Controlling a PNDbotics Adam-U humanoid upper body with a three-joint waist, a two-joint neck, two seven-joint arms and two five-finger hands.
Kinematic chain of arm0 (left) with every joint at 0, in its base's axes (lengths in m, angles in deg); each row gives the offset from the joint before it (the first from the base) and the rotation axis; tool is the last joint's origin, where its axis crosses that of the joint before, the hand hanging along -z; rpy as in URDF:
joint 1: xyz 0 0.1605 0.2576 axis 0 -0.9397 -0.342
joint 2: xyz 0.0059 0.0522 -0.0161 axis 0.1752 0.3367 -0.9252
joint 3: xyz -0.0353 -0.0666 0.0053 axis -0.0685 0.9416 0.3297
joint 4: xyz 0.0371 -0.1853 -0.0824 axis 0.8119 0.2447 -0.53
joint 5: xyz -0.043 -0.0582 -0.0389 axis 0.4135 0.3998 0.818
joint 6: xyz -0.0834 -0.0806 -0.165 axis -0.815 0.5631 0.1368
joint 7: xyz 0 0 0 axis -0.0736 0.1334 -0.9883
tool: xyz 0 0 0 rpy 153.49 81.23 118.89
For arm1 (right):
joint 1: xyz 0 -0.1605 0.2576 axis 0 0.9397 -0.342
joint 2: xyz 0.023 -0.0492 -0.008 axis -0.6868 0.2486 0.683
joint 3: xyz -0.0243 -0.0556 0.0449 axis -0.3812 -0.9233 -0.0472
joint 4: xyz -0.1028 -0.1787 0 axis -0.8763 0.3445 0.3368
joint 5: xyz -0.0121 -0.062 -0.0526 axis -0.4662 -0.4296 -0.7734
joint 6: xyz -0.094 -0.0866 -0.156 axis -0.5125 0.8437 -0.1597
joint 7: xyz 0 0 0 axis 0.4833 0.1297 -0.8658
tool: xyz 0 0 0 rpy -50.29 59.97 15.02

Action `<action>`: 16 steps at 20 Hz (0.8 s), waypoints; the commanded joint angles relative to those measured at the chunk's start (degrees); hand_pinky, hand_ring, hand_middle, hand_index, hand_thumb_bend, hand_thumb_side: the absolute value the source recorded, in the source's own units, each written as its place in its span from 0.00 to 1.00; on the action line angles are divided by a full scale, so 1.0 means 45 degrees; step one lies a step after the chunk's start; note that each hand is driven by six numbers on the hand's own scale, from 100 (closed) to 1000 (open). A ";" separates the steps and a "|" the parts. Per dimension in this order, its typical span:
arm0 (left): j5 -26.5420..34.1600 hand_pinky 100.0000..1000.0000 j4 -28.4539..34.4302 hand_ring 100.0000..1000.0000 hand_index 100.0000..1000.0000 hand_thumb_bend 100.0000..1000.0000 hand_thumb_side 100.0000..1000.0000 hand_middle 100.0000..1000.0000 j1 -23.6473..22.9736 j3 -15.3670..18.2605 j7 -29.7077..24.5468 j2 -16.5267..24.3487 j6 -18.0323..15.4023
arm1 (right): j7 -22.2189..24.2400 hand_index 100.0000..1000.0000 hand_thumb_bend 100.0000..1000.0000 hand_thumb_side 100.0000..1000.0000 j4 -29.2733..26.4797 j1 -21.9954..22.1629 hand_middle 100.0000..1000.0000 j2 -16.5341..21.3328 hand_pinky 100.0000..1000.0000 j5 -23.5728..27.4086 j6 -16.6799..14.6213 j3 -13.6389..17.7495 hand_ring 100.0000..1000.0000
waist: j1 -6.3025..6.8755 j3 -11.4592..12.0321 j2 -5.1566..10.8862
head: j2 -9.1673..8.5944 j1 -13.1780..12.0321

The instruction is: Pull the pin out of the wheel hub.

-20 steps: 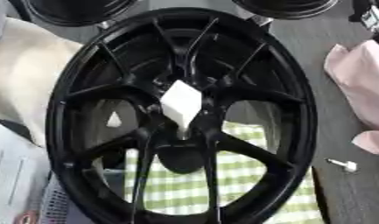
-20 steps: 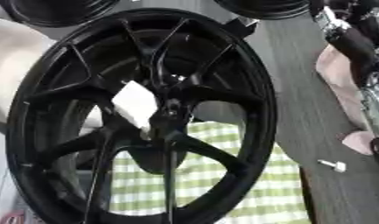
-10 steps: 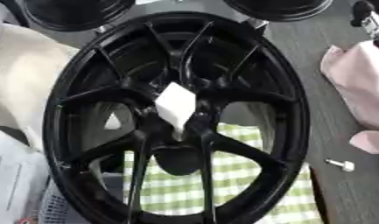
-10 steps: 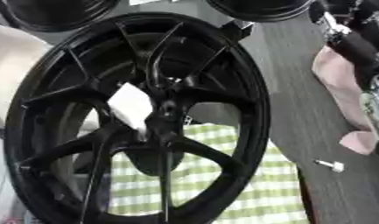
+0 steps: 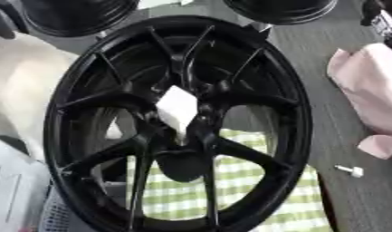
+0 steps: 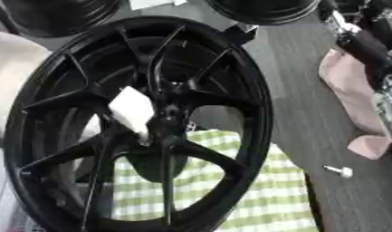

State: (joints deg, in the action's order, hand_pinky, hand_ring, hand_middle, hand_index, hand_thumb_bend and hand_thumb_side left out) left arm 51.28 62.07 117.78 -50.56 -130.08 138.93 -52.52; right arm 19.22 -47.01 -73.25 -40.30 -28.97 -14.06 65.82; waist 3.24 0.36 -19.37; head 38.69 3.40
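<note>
A large black wheel hub (image 5: 112,97) with thin spokes lies face up and fills most of both views. A white, angular piece (image 5: 176,108) sits at its centre, where the spokes meet. A small white pin-like part (image 5: 349,171) lies on the grey table to the right of the wheel. My right hand shows at the upper right corner of the left eye view; my left hand is out of view. Dark and silver arm parts (image 6: 365,41) appear at the upper right edge of the right eye view.
A green and white checked cloth (image 5: 254,199) lies under the wheel's lower half. A pink cloth (image 5: 369,90) lies at the right. Two more black wheels (image 5: 72,16) (image 5: 282,9) lie along the far edge. Pale material (image 5: 21,90) lies at the left.
The wheel hub has shifted very slightly in the picture. The small white part on the table has stayed where it was.
</note>
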 commanded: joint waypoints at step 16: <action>0.0037 0.80 -0.2918 0.75 0.76 0.65 0.39 0.66 0.5561 -0.3860 -0.2555 -0.3220 0.0711 | 0.0157 0.76 0.31 0.37 0.0127 -0.0088 0.64 0.0293 0.93 0.0003 0.0070 -0.0035 0.70 | 0.0283 -0.0179 0.0772 | 0.0309 -0.0257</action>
State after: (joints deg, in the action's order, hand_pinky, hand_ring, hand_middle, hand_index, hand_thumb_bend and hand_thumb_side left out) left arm 51.19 49.62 141.57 -67.84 -141.16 124.27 -49.42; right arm 19.83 -46.10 -73.21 -40.30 -28.96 -13.59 65.42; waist 4.71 -0.37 -17.75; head 39.78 2.52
